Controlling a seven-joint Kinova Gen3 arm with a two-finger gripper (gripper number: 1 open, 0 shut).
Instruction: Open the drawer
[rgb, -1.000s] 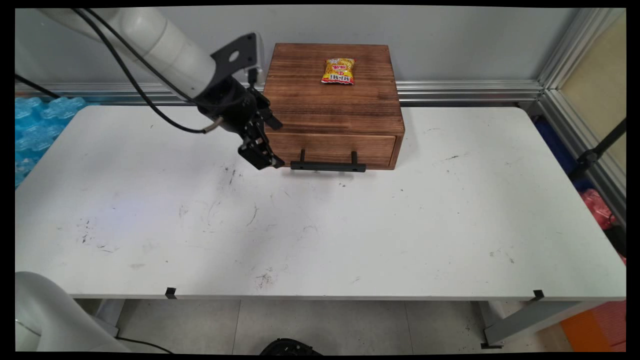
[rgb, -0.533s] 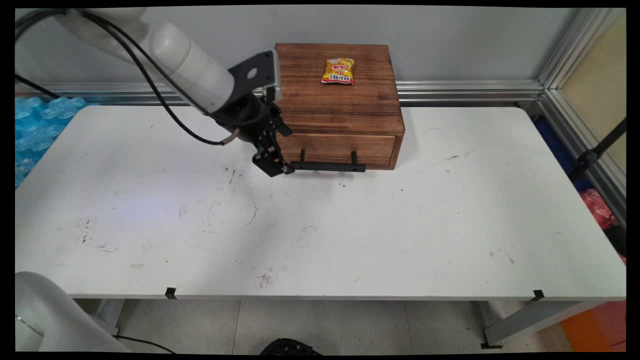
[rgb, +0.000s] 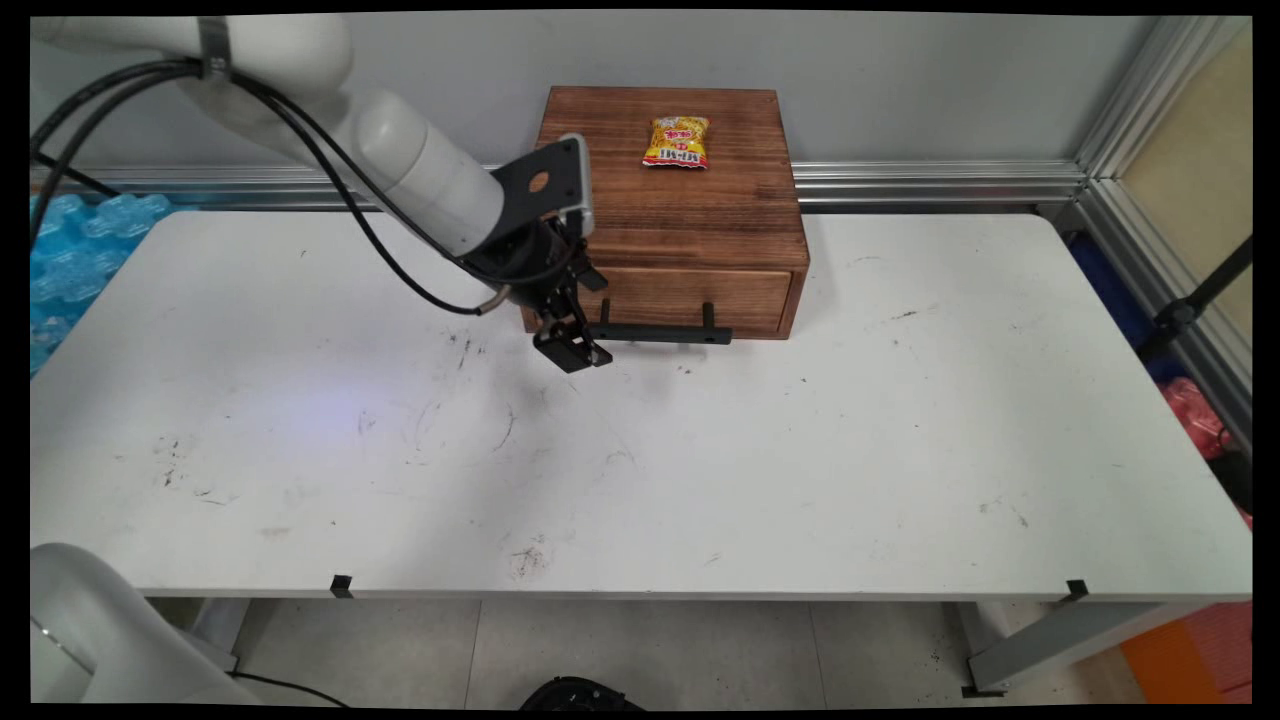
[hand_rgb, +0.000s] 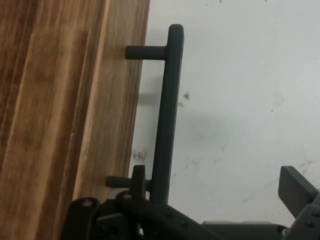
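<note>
Black bar handle (rgb: 655, 333) on dark wooden drawer box (rgb: 668, 205), rear of white worktop (rgb: 700, 450) | main view: black end effector (rgb: 574, 352) has advanced rightward to handle's left end | hand view: fingers (hand_rgb: 297, 189) apart, straddling the bar (hand_rgb: 166, 115); nothing clamped.

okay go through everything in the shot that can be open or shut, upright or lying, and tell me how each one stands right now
Drawer: shut, front flush with the box.
Handle: free, one claw finger on each side of the bar.
Claw: open, low at the handle's left end.
Snack bag: sealed, lying flat on top of the box.
Table: scuffed.
</note>
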